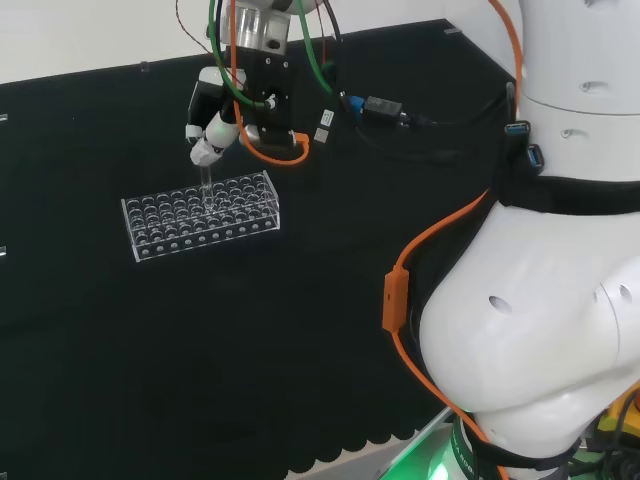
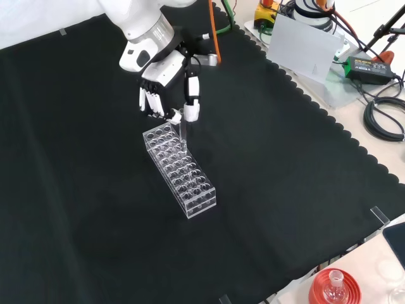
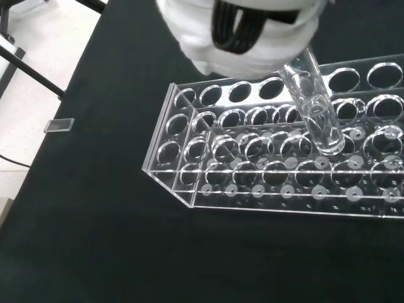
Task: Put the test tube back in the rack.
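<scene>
In the head view we see the rack (image 1: 202, 214) at the left on the black cloth (image 1: 300, 330) of the bench, a clear block of round holes lying with its long side across the view. Just above its middle hangs the robot hand (image 1: 213, 138), fingers pointing down and pinched on the tube (image 1: 205, 182), which stands close to upright with its lower end at the rack's top. To the right rise the wrist and its cables, and farther right the arm's big white links (image 1: 540, 300).

In the front view we find the robot hand (image 2: 166, 88) coming in from the top, fingers curled down around the tube (image 2: 181, 130), whose lower end is at the far end of the rack (image 2: 180, 170). The rack runs away from the hand toward the view's lower right. At the lower right corner, off the cloth, a flask sits in a red ribbed stand (image 2: 334, 288).

In the wrist view the tube (image 3: 314, 107) is tilted, its rounded tip just over a hole in the rack (image 3: 278, 167), in a middle row; whether it has entered we cannot tell.
</scene>
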Controlling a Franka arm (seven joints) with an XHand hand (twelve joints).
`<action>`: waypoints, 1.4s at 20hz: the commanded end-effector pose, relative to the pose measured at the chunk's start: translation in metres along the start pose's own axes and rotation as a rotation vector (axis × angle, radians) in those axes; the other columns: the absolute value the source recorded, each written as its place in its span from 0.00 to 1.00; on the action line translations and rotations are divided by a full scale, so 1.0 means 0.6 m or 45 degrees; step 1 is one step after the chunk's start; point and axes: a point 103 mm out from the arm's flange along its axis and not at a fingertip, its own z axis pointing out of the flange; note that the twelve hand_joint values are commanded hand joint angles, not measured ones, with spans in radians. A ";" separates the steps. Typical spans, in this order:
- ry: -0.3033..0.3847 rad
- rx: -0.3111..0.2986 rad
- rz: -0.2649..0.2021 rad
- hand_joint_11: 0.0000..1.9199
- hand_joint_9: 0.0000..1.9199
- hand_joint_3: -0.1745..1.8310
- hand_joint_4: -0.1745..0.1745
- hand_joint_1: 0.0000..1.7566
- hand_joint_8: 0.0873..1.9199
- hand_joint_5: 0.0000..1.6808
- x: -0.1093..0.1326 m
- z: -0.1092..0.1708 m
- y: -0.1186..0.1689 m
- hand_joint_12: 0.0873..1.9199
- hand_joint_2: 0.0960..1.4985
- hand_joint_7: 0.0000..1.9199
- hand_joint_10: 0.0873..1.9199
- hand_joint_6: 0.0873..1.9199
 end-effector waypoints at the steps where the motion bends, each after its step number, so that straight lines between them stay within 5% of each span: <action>1: -0.007 0.003 -0.011 0.37 0.58 0.35 0.00 0.74 0.35 0.70 -0.001 0.008 0.006 0.64 0.47 0.64 0.29 0.37; 28: 0.009 0.051 -0.017 0.37 0.58 0.36 0.00 0.74 0.35 0.70 -0.006 0.035 0.011 0.64 0.46 0.64 0.29 0.37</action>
